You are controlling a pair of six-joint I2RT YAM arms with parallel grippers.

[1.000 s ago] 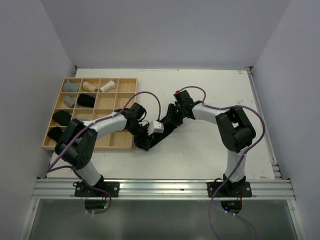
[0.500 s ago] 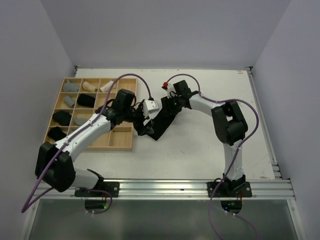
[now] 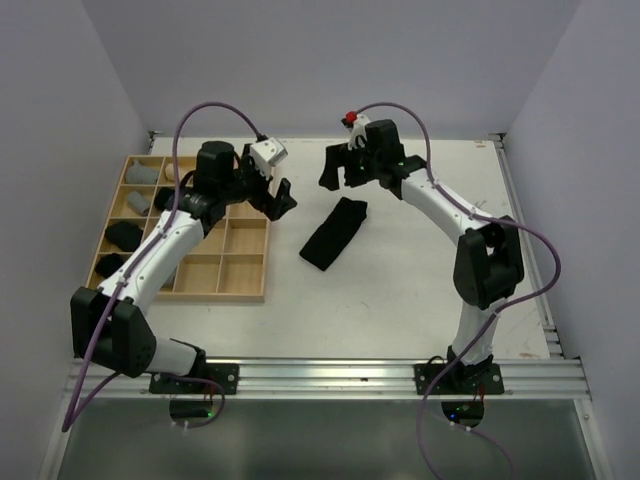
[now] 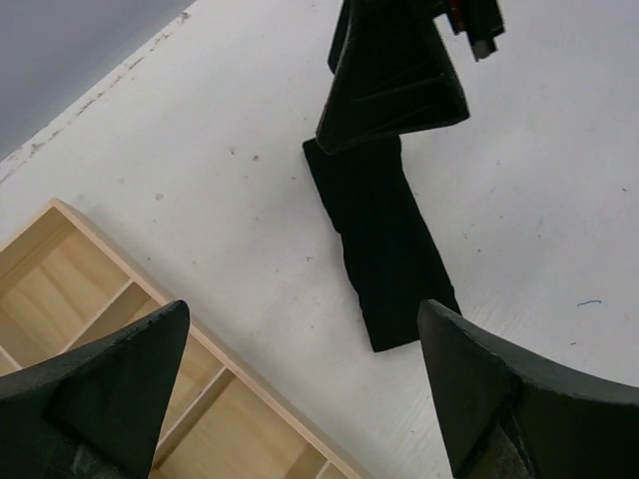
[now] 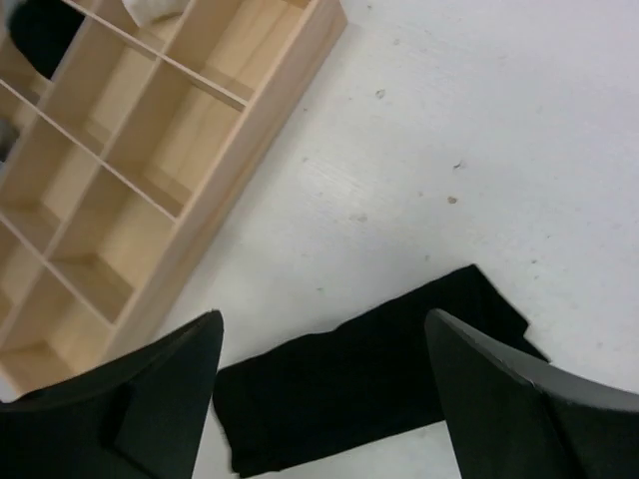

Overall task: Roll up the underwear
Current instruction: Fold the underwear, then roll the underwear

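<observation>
One piece of black underwear (image 3: 334,232) lies flat on the white worktop (image 3: 400,290), folded into a long narrow strip and not rolled. It runs on a slant, its far end toward the right arm and its near end toward the tray, and nothing touches it.

Two hands hang above it, both spread wide and holding nothing. The right hand (image 3: 340,178) is over the far end of the strip; from the left wrist camera it overlaps that end. The left hand (image 3: 278,197) is to the left of the strip, over the far right corner of the tray.

One wooden tray (image 3: 220,294) with a grid of compartments sits just left of the strip, apart from it. Four rolled pieces show in its left columns: two grey rolls (image 3: 143,172) toward the back, one behind the other, and two black rolls (image 3: 123,235) nearer the front, each in its own compartment. The compartments along the tray's near right side are bare wood. The left arm (image 3: 165,245) stretches across the middle of the tray and hides several compartments, so what lies in them cannot be told.
</observation>
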